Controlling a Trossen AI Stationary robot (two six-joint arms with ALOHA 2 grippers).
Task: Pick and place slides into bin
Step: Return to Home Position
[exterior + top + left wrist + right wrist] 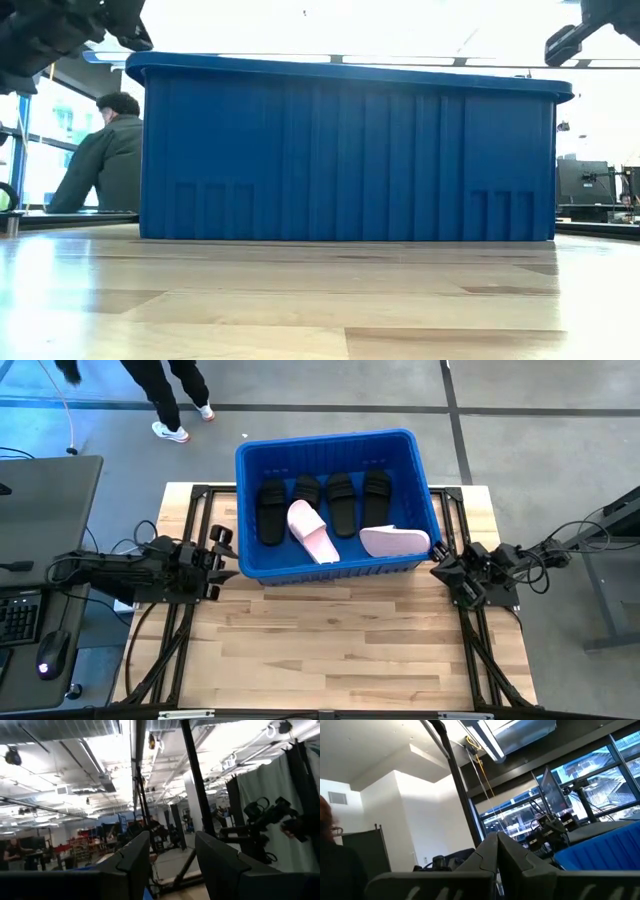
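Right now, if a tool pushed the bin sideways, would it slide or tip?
Probably slide: the bin is much wider than tall and sits flat on the smooth wooden table. Likely light for its size, being ribbed plastic holding only six slides. Its walls might flex a little near the rim.

The left gripper (pixel 222 553) hangs raised, fingers apart; the right gripper (pixel 441 567) hangs raised, fingers pressed together.

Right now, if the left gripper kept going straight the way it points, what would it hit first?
Probably the blue bin, at its left rim near the front corner, close beside the left gripper. It looks tilted upward, so it might clear the rim.
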